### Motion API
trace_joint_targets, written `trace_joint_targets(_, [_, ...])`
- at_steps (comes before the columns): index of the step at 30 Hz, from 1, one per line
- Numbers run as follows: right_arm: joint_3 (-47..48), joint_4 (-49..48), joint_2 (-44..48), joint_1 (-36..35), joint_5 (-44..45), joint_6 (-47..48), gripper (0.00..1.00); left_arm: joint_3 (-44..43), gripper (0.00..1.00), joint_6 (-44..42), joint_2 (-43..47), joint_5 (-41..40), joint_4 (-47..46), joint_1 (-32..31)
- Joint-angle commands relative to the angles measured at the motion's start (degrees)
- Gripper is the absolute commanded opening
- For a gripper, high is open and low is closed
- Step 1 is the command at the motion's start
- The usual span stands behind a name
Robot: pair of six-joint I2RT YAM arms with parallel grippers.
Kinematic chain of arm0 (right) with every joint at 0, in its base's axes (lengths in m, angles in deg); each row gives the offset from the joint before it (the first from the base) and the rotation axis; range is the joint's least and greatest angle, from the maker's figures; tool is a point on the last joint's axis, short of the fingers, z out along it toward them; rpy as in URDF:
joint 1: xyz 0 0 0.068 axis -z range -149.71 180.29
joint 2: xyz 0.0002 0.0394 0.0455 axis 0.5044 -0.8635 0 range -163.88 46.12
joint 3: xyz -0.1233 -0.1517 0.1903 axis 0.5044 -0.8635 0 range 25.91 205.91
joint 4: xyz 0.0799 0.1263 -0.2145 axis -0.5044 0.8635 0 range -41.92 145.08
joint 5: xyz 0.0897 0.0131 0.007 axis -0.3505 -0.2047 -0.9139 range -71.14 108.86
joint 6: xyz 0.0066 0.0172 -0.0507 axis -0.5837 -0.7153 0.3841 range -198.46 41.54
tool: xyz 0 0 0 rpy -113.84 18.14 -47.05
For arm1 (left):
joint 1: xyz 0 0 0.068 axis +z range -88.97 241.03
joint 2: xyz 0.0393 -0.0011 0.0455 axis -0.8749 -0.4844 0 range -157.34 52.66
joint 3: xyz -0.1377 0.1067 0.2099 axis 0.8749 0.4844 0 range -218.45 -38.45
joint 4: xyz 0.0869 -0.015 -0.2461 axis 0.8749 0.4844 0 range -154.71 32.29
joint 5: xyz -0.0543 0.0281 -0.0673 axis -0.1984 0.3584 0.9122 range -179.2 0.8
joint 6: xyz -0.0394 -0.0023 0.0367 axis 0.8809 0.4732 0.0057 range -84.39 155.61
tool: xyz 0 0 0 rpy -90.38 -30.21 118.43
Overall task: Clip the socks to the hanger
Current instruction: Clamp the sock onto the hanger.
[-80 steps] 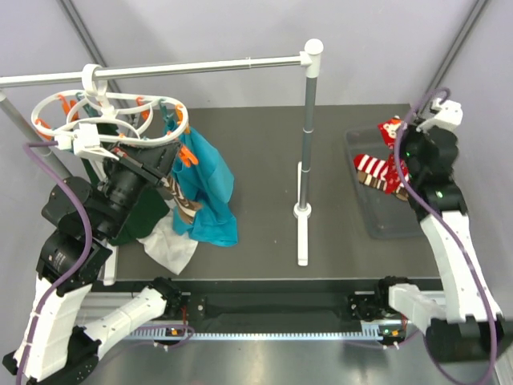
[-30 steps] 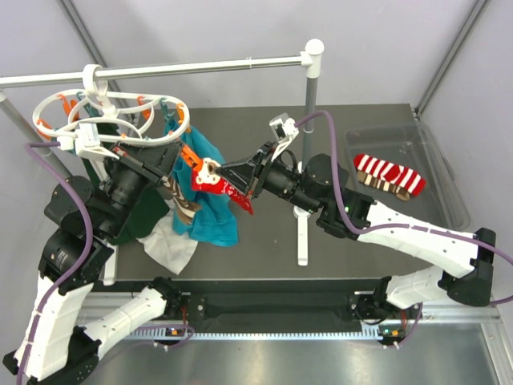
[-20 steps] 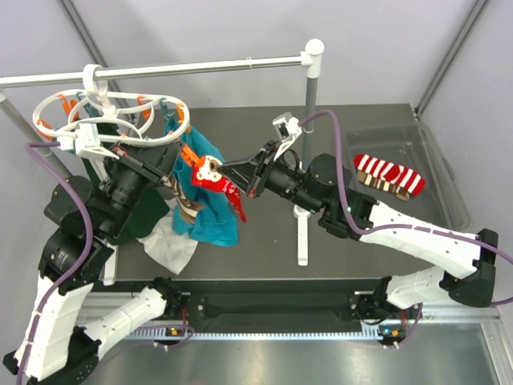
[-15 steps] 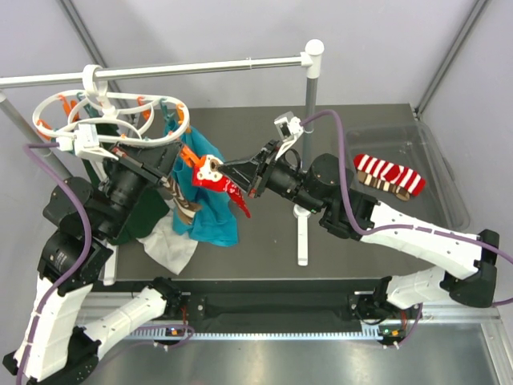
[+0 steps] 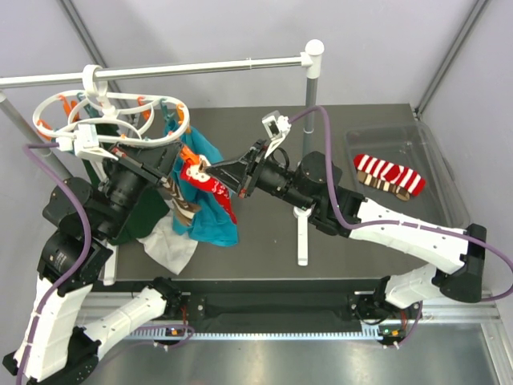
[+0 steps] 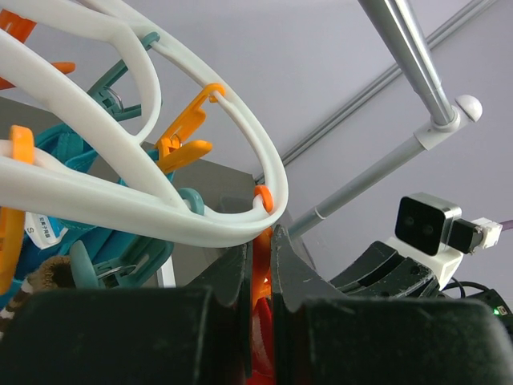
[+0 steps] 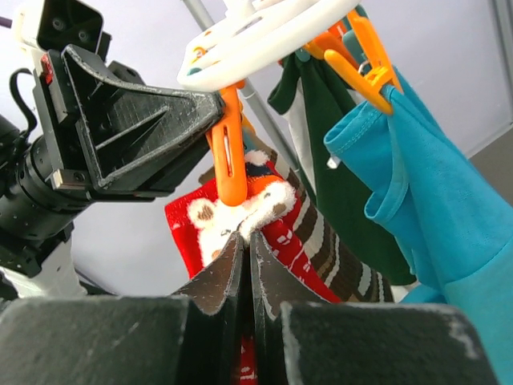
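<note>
The white ring hanger [image 5: 104,120] hangs at the back left with orange and teal pins. My left gripper [image 5: 170,164] is shut on an orange clothespin [image 6: 260,265] under the ring [image 6: 120,200]. My right gripper [image 7: 247,237] is shut on a red sock [image 7: 280,233] with a white furry cuff. It holds the cuff up against the lower end of that orange clothespin [image 7: 231,160]. From above, this red sock [image 5: 210,180] hangs beside a brown striped sock [image 5: 180,204] clipped to the hanger. Another red-and-white striped sock [image 5: 389,175] lies in the tray.
A teal garment [image 5: 212,204] and a dark green cloth [image 7: 321,144] hang from the hanger, with a white cloth [image 5: 168,245] below. The long white rail [image 5: 200,66] and its upright post [image 5: 309,120] stand mid-table. A clear tray [image 5: 437,200] sits at the right.
My right arm has swung from the tray across to the hanger and carried the red sock left, up to the orange pin. The left arm has stayed put.
</note>
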Motion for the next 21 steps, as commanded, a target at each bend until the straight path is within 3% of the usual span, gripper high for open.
trace_joint_targets(1, [2.84,-4.72,0.17,-0.45,-1.88,-1.0,0.0,0.36,0.0,0.64,0.2,0.6,0.55,0.08])
trace_joint_targets(4, [2.31,-5.17,0.26,-0.45,-2.05,-0.65,0.0,0.54,0.0,0.64,0.2,0.95,0.46,0.08])
trace_joint_targets(5, [2.4,-5.17,0.26,-0.45,-2.14,-0.65,0.0,0.71,0.05,0.64,0.2,1.13,0.46,0.08])
trace_joint_targets(6, [2.4,-5.17,0.17,-0.54,-2.06,-0.56,0.0,0.8,0.16,0.81,0.28,1.57,0.38,0.08])
trace_joint_targets(8, [2.23,-5.69,0.17,-0.54,-2.14,-0.47,0.0,1.77,0.3,1.25,0.72,1.66,-0.5,0.16])
trace_joint_targets(9, [2.14,-5.87,0.17,-0.54,-2.06,-0.47,0.0,2.12,0.44,1.34,0.9,1.92,-0.76,0.08])
trace_joint_targets(12, [2.14,-6.05,0.17,-0.45,-1.79,0.14,0.01,3.17,0.58,1.78,1.6,1.92,-1.21,0.08])
trace_joint_targets(14, [2.31,-5.96,-0.09,-0.45,-1.35,0.58,0.01,3.26,0.62,1.78,1.96,1.66,-1.12,0.08])
trace_joint_targets(17, [3.19,-4.73,-0.88,-0.45,-0.56,1.89,0.01,3.0,0.78,1.6,2.39,1.92,-1.03,0.08])
trace_joint_targets(21, [3.98,-2.19,-1.24,-0.36,2.49,4.36,0.01,1.68,0.82,1.34,3.01,2.19,0.46,0.16])
